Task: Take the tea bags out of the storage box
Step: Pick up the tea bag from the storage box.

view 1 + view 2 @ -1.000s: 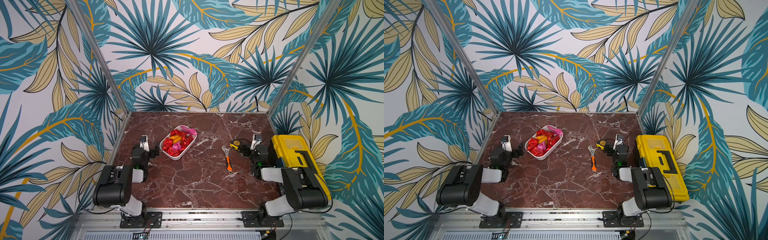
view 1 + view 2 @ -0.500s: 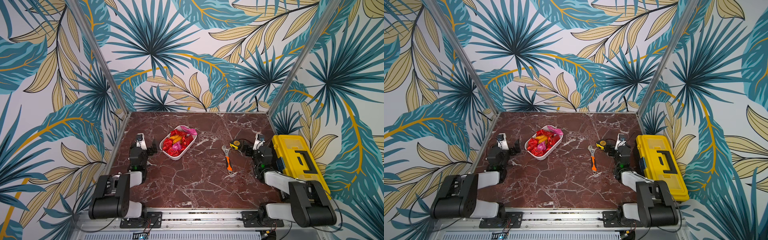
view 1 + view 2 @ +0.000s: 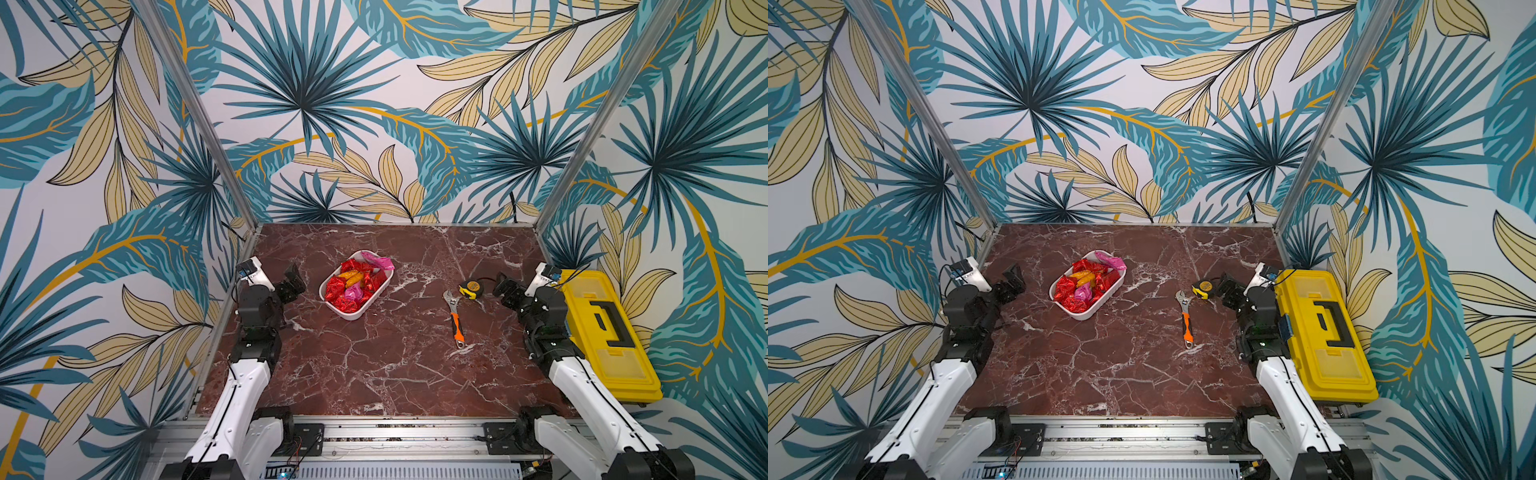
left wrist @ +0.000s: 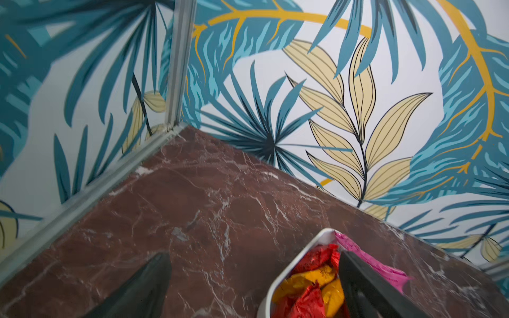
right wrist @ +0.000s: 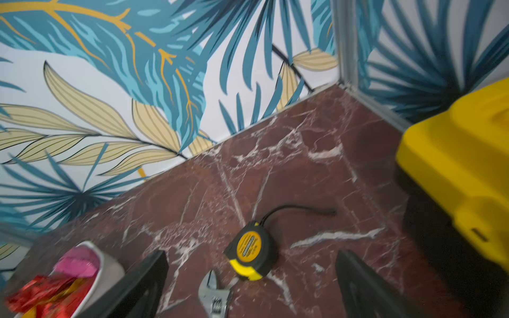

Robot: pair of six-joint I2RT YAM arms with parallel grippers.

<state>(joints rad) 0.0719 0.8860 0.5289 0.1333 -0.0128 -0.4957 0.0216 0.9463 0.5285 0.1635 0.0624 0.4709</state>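
The storage box (image 3: 358,316), a small white tub, sits left of the table's middle in both top views (image 3: 1087,316). It is heaped with tea bags (image 3: 353,286) (image 3: 1084,287): mostly red foil, some orange-yellow, and a pink one over the far rim. My left gripper (image 3: 293,282) (image 3: 1011,282) hangs open just left of the box, not touching it. In the left wrist view the gripper (image 4: 253,256) has one dark finger in front of the tea bags (image 4: 311,280) and box rim (image 4: 278,278). My right gripper (image 3: 509,289) (image 5: 251,253) is open and empty at the right side.
A yellow-black tape measure (image 3: 469,287) (image 5: 252,247) lies just ahead of the right gripper. An orange-handled adjustable wrench (image 3: 455,316) (image 5: 214,297) lies beside it. A big yellow toolbox (image 3: 602,332) (image 5: 454,170) stands along the right edge behind the right arm. Patterned walls enclose three sides.
Both arms have stretched out from a folded pose. The grippers stay open near the same spots at the table's two sides. The box and tools have not moved.
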